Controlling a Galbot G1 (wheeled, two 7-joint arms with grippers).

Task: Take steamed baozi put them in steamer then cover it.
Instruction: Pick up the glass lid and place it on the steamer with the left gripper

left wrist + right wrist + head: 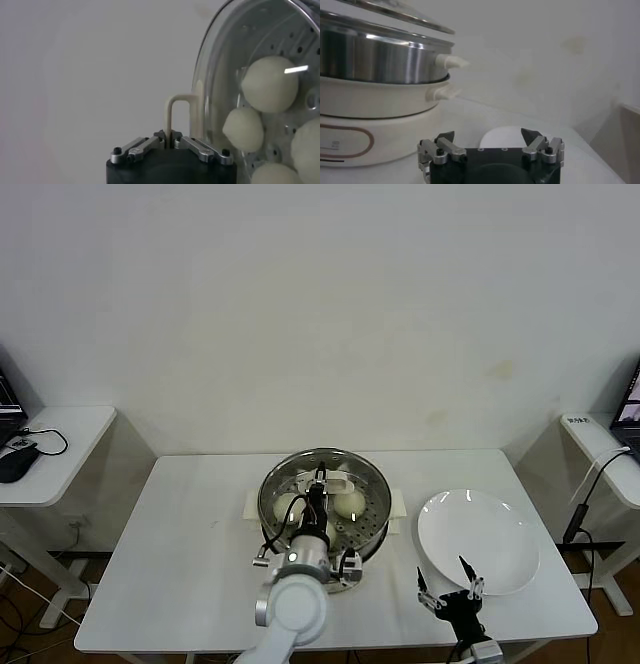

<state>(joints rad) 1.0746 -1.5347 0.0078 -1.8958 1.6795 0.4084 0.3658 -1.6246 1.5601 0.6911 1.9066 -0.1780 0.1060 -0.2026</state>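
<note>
At the middle of the white bench [180, 524] stands the steamer [372, 536], with four steamed baozi [270, 83] inside under the cover [220, 60]. Left tool [168, 136] is clenched on the cover's cream handle [176, 107]. Near the front edge, right tool [452, 590] hovers released beside a white plate [478, 539]

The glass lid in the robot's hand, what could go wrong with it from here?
The left gripper pinches only the thin handle of the cover, so the lid could twist or slip. In the right wrist view the cover looks tilted above the steamer; let go now, it might seat crooked or bang the rim. The baozi sit close beneath and might be pressed.
</note>
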